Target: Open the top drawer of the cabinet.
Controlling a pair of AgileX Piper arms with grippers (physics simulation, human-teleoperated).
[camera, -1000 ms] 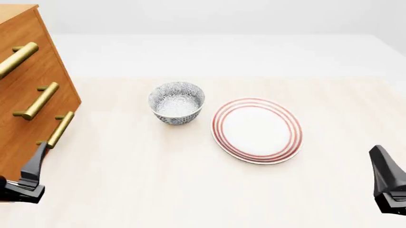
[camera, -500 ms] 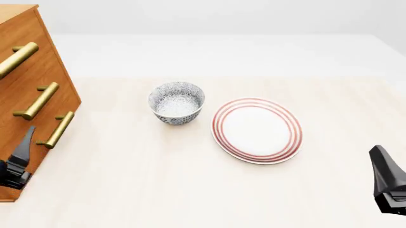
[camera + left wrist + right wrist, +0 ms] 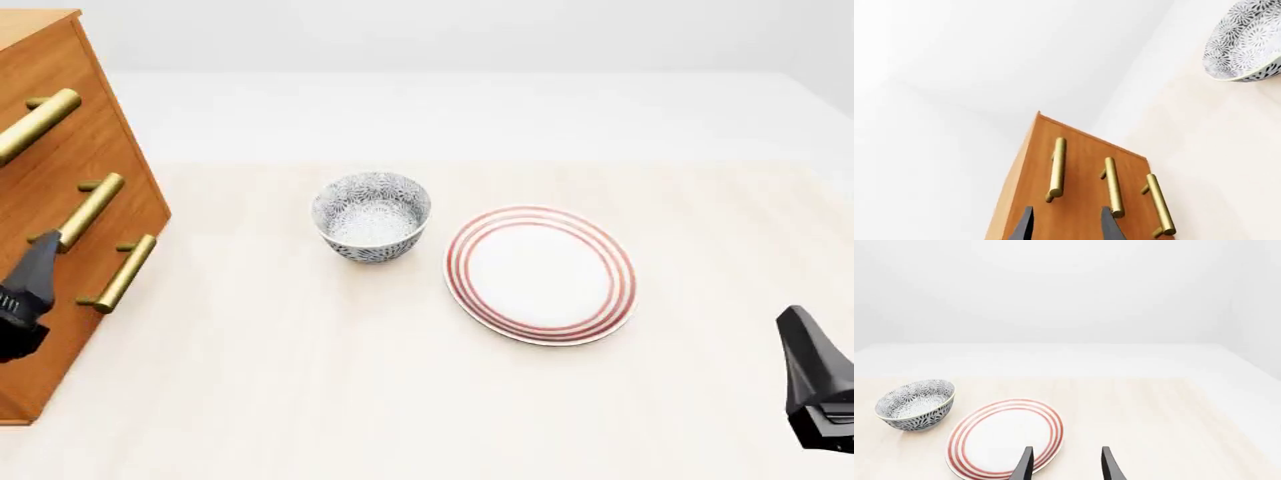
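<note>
I have raised the left gripper (image 3: 30,262), fingers parted and empty, up the cabinet (image 3: 54,290) front toward the top drawer (image 3: 30,125) handle; right gripper (image 3: 1064,464), also parted, idle.

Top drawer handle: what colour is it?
Brass-gold, against orange-brown wood; the top drawer handle shows best in the left wrist view.

The scene holds one orange-brown wooden cabinet (image 3: 54,120) with three brass bar handles (image 3: 1057,169), one to each of its three drawers. On the table (image 3: 400,400) stand one patterned bowl (image 3: 372,216) and one red-ringed plate (image 3: 541,273). Two dark grippers appear, left (image 3: 1064,225) and right (image 3: 1066,465).
</note>
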